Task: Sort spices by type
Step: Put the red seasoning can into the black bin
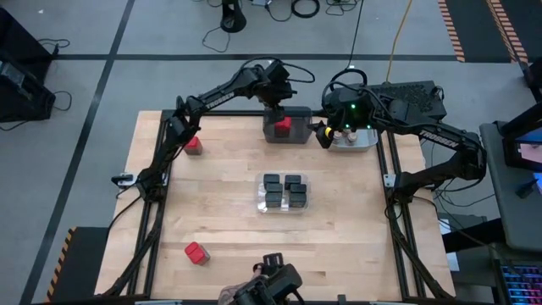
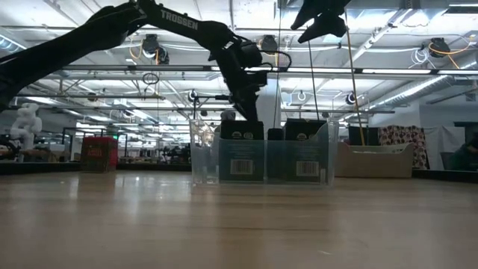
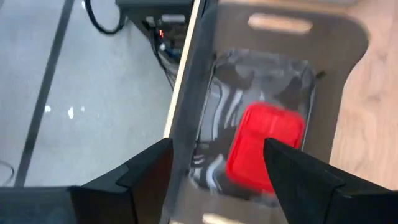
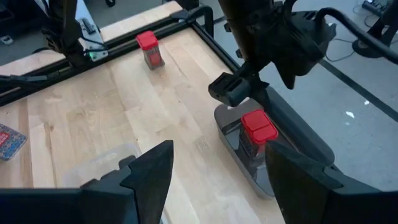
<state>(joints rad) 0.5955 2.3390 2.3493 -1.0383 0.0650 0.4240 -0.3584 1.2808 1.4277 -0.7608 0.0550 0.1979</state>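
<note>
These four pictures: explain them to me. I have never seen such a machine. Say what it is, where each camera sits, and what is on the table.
Two dark robot arms work at a wooden table. One camera looks straight down, one sits at table height, one rides on each wrist. The left gripper hovers open and empty over a dark grey bin holding a red-topped spice box. The right gripper waits open beside a light grey bin. A clear bin holds black boxes. Two red-topped boxes stand loose.

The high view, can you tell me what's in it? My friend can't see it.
Two dark robot arms reach over a wooden table. The open left gripper hovers above a dark grey bin holding a red-topped spice, with black spices in a clear bin mid-table.
</note>
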